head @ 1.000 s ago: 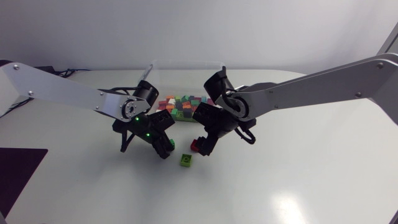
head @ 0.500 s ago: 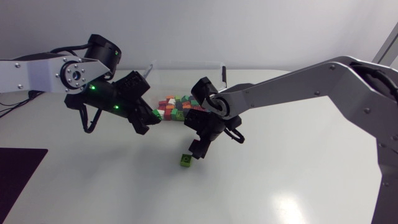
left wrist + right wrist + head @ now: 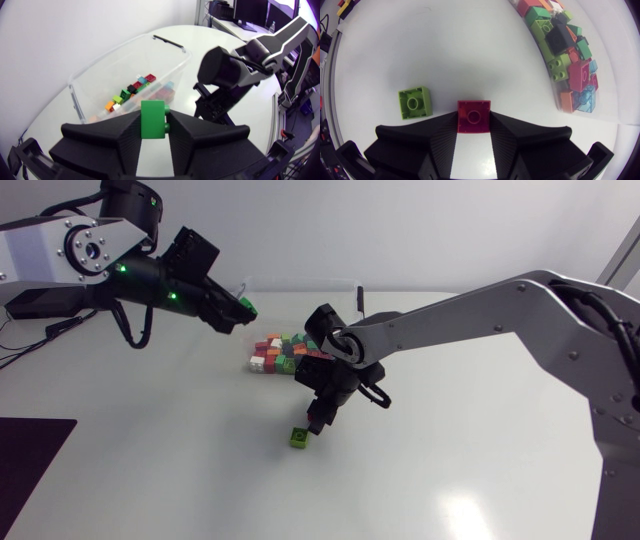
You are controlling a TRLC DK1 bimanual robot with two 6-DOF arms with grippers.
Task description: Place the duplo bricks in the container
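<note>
**Both grippers loaded, one brick loose on the table**

On the white table (image 3: 480, 460) the clear container (image 3: 107, 56) sits toward the far side, with a heap of mixed bricks (image 3: 288, 352) in it. The right arm (image 3: 480, 310) comes down in front of the container. The left arm (image 3: 90, 250) is held up by the container's left end. The left gripper (image 3: 243, 308) pinches a green brick (image 3: 153, 119) between its fingers. The right gripper (image 3: 318, 420), low over the table, clamps a magenta brick (image 3: 473, 116). A lime brick (image 3: 298, 438) lies in front of the container, just beside that gripper.
</note>
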